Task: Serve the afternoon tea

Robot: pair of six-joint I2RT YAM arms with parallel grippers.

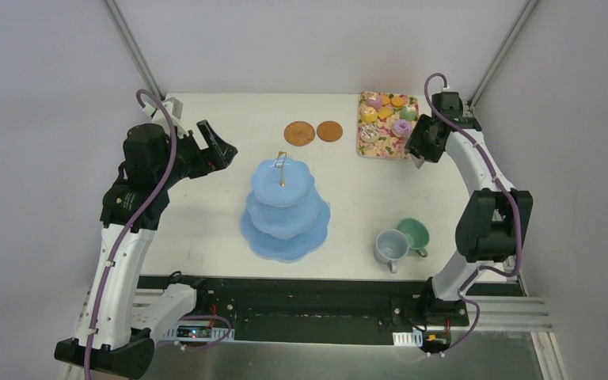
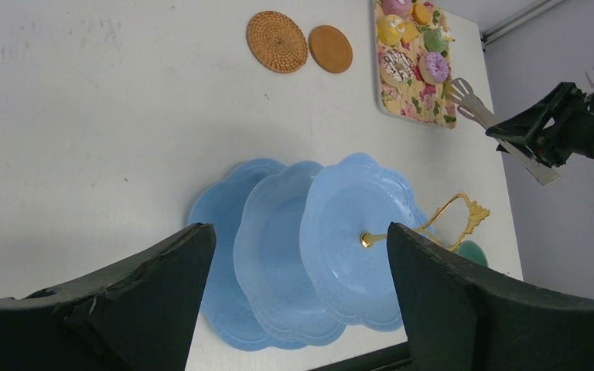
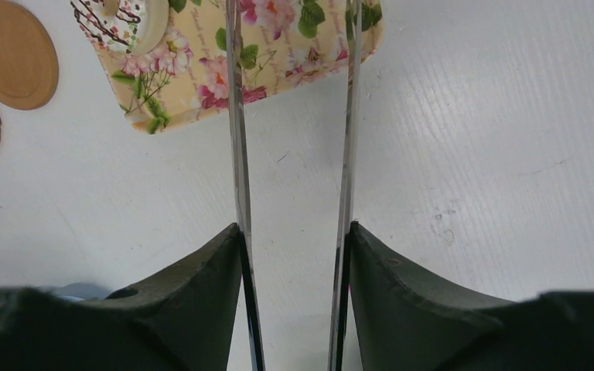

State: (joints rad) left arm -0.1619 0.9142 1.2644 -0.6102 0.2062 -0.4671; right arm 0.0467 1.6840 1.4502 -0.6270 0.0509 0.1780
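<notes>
The light-blue stand (image 1: 285, 210) sits mid-counter (image 1: 206, 198). The floral tray (image 3: 201, 77), far right, carries the donuts (image 1: 401, 127). The left hand (image 1: 222, 149) hangs beside the stand, fingers wide apart, holding nothing. The right hand (image 3: 294, 228), half closed, clamps the metal tongs (image 3: 236, 154) at the tray's near corner.

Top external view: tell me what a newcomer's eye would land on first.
The light-blue three-tier stand dominates the middle of the table, with all its tiers bare. At the far right, the floral tray carries colourful donuts. Beside it, the right gripper holds metal tongs aimed at the tray.
</notes>
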